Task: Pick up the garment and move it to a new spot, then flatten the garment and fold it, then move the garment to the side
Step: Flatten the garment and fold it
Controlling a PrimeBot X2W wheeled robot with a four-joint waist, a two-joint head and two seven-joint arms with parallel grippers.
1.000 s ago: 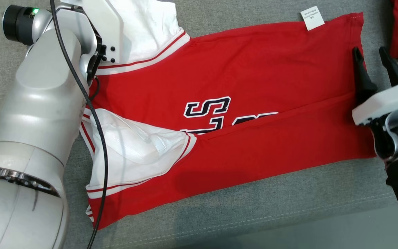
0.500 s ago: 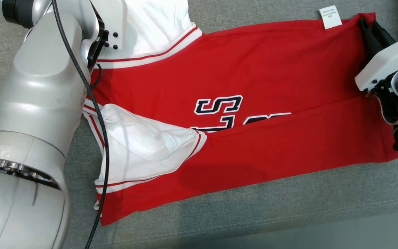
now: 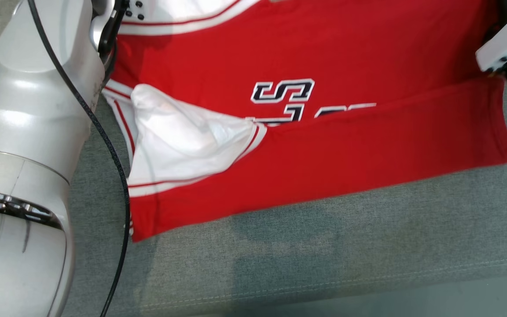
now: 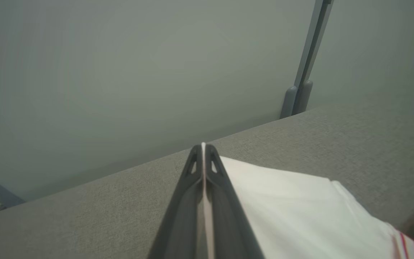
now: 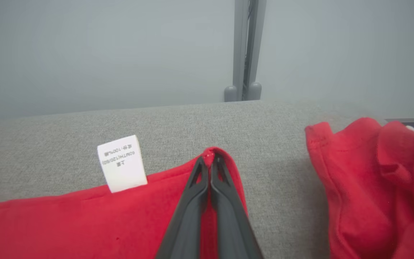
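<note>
The garment (image 3: 324, 145) is a red jersey with white sleeves and dark lettering, lying partly folded along its length on the grey cushion (image 3: 324, 264). In the left wrist view my left gripper (image 4: 203, 151) is shut, with a thin edge of the white sleeve (image 4: 286, 201) pinched between its fingers. In the right wrist view my right gripper (image 5: 210, 162) is shut on the far corner of the garment's red hem (image 5: 225, 169), just right of its white label (image 5: 122, 163). The right gripper's white housing (image 3: 502, 44) sits at the upper right of the head view.
A second crumpled red cloth (image 5: 376, 183) lies on the cushion just right of my right gripper. My left arm (image 3: 24, 145) covers the left side of the head view, its black cable (image 3: 117, 176) hanging beside the garment. A grey wall and post (image 5: 243, 54) stand behind the cushion.
My right gripper moved from beside the hem up to its far corner and closed on it. The head view has shifted, so the garment sits higher in the picture. The left gripper stayed shut.
</note>
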